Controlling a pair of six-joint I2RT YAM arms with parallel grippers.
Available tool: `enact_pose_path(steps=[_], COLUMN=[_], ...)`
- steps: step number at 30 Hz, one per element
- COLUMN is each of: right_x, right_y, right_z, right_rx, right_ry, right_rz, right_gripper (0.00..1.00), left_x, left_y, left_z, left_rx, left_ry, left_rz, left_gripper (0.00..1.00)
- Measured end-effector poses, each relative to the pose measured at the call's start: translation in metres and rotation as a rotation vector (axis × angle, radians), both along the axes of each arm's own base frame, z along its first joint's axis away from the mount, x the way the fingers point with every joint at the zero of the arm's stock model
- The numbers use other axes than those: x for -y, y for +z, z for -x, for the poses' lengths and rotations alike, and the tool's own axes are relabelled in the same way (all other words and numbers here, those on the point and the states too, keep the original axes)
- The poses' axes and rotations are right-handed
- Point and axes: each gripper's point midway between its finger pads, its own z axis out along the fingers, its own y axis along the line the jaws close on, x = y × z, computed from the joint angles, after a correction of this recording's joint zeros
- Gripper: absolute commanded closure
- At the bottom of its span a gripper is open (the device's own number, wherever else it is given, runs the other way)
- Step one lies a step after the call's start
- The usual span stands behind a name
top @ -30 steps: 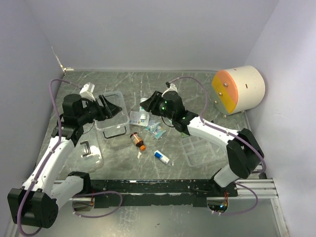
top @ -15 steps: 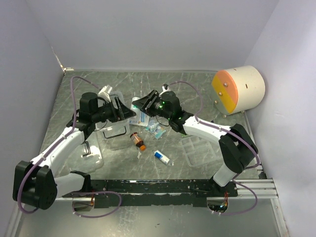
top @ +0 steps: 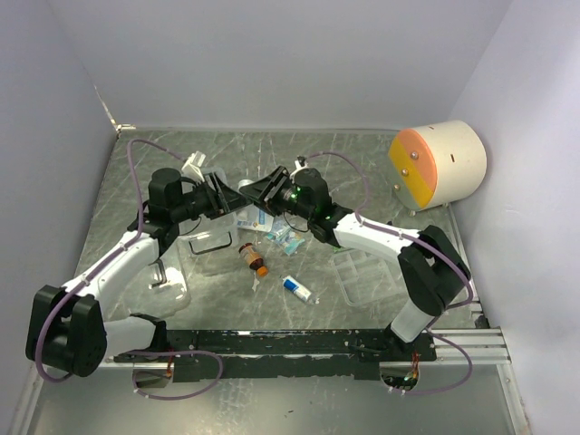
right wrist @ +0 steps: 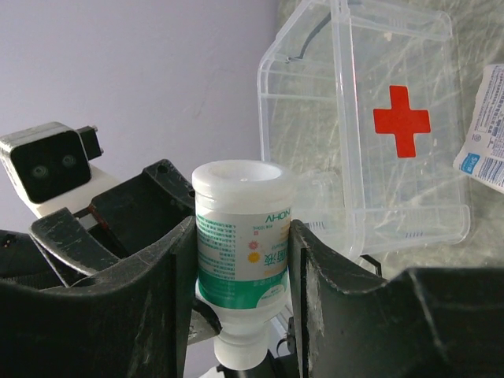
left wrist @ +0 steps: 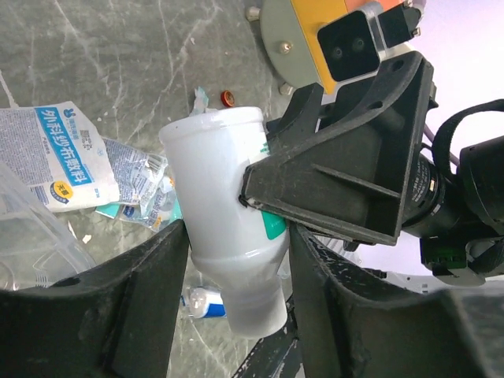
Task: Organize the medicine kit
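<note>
White bottle shared between both pairs of jaws; kit box sits just under the left pair.

Your right jaws are clamped on the white bottle at its green label, one pad flat on each side. Your left jaws straddle the same bottle's narrower end at a middling width, and I cannot tell whether they press on it or stand just off it. The bottle's long axis runs crosswise to the closing line of both pairs, so the two grips sit one after the other along it. The medicine kit, a clear box with a red cross and its lid off, rests on the worktop. It lies beyond the left jaws as seen from the right pair, and below the left pair, a little back toward its wrist. The left arm is the nearer. Judgement: this is a handover, and the drop into the kit falls to the left arm once the right pair lets go.
</note>
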Motion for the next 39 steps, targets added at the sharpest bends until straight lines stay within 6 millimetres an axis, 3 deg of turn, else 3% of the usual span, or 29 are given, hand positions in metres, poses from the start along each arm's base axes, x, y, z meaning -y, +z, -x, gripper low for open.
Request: enact_pose_path(steps=[6,11,18,22,26,29,32,39], right_x=[-0.001,0.005,0.062,0.094,0.111,0.119,0.126,0.131], right_y=[-0.001,0.010,0.044,0.063,0.070,0.061,0.045,0.028], right_z=[0.000,-0.006,-0.039,-0.042,-0.043,-0.046,-0.048,-0.049], right_rx=[-0.012,0.014,0.151,0.257,0.325,0.330,0.308,0.282], right_ry=[0.007,0.030,-0.057,-0.098,-0.115,-0.116,-0.109,-0.092], right_rz=[-0.013,-0.045,-0.044,0.004,0.069,0.114,0.149,0.192], right_gripper=[0.44,0.23,0.23,0.23,0.23,0.24,0.24,0.24], left_x=[-0.002,-0.011,-0.031,-0.053,-0.073,-0.089,-0.102,-0.120], left_y=[-0.001,0.005,0.020,0.032,0.029,0.020,-0.001,-0.064], left_z=[-0.001,0.000,-0.017,-0.042,-0.060,-0.077,-0.086,-0.074], left_rx=[0.057,0.192,0.427,0.555,0.618,0.621,0.588,0.466], left_ry=[0.007,0.005,-0.050,-0.077,-0.164,-0.235,-0.325,-0.554], left_rz=[-0.023,-0.113,-0.425,-0.671,-0.873,-1.009,-1.101,-1.182], left_gripper=[0.54,0.52,0.51,0.49,0.49,0.48,0.48,0.48])
